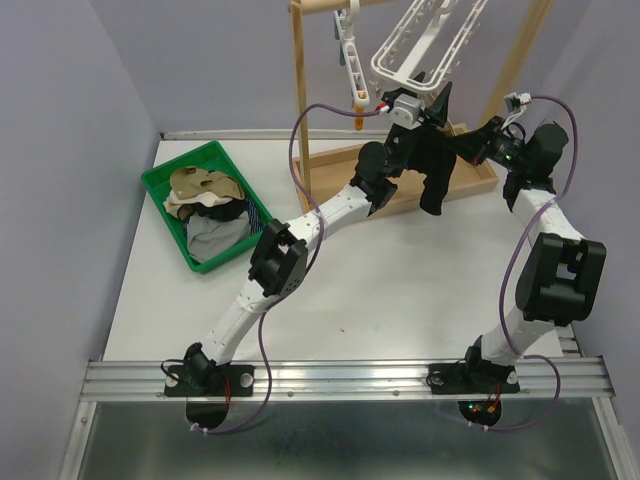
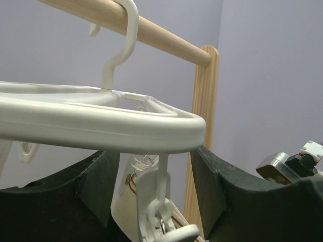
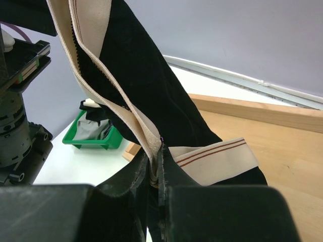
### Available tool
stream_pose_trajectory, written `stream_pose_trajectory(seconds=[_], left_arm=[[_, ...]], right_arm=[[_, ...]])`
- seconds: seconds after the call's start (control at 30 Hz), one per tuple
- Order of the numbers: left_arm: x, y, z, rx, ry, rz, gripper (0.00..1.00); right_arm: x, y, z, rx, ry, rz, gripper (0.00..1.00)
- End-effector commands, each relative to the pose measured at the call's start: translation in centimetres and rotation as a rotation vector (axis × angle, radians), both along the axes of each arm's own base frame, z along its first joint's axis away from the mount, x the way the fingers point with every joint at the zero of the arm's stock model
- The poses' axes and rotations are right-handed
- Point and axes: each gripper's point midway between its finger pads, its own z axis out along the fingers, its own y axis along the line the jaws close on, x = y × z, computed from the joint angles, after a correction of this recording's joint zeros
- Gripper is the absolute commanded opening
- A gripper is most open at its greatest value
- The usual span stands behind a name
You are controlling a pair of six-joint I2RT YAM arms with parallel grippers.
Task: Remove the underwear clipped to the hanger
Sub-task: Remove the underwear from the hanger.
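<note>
Black underwear (image 1: pixel 436 170) with a cream, brown-striped waistband (image 3: pixel 212 164) hangs from a white clip (image 2: pixel 157 209) under the white plastic hanger (image 1: pixel 425 40). My left gripper (image 2: pixel 154 169) is raised up under the hanger frame (image 2: pixel 101 126). It is open, its fingers (image 2: pixel 98 184) on either side of the clip without touching it. My right gripper (image 3: pixel 155 169) is shut on the folded waistband of the black underwear, lower and to the right of the clip. In the top view the left gripper (image 1: pixel 425 100) and right gripper (image 1: pixel 466 140) are close together at the garment.
The hanger hooks over a wooden dowel (image 2: pixel 166 40) of a wooden rack (image 1: pixel 299 100) with a tray-like base (image 1: pixel 475 185). A green bin (image 1: pixel 158 185) at the left holds tan (image 1: pixel 200 185), grey (image 1: pixel 212 236) and striped navy (image 1: pixel 257 215) underwear. An orange clip (image 1: pixel 352 60) dangles beside the rack post.
</note>
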Motion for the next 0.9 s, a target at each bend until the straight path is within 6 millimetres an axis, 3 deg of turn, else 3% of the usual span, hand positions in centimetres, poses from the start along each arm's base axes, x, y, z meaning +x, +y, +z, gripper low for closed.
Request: stream_pose_trajectory(seconds=[0.0,0.47,0.5,0.57,0.6,0.7,0.87], left_arm=[[-1.7,2.3,4.7,-0.115,-0.111,-0.010,0.68],[-1.9,2.9,5.4,-0.136,-0.128,-0.006,0.56],[-2.0,3.0,5.5,-0.137,-0.130,-0.005,0.52],[-2.0,3.1,5.5,-0.147,-0.128,-0.002,0.27],[-2.0,3.1,5.5,-0.150,-0.126,-0.001,0.23],[-2.0,3.3,5.7,-0.154,-0.128,0.001,0.16],[-2.3,3.4,6.0,-0.156,-0.132,0.000,0.14]], right_arm=[[-0.4,0.9,2.5,-0.022,-0.101,0.030,0.10],[-0.5,1.7,2.5,-0.018,-0.099,0.044,0.10],[-0.6,1.7,2.5,-0.019,-0.101,0.045,0.10],[-0.6,1.7,2.4,-0.018,-0.099,0.044,0.10],[-0.6,1.7,2.4,-0.018,-0.099,0.044,0.10],[-0.6,1.8,2.4,-0.018,-0.099,0.047,0.10],[-0.6,1.8,2.4,-0.017,-0.098,0.044,0.10]])
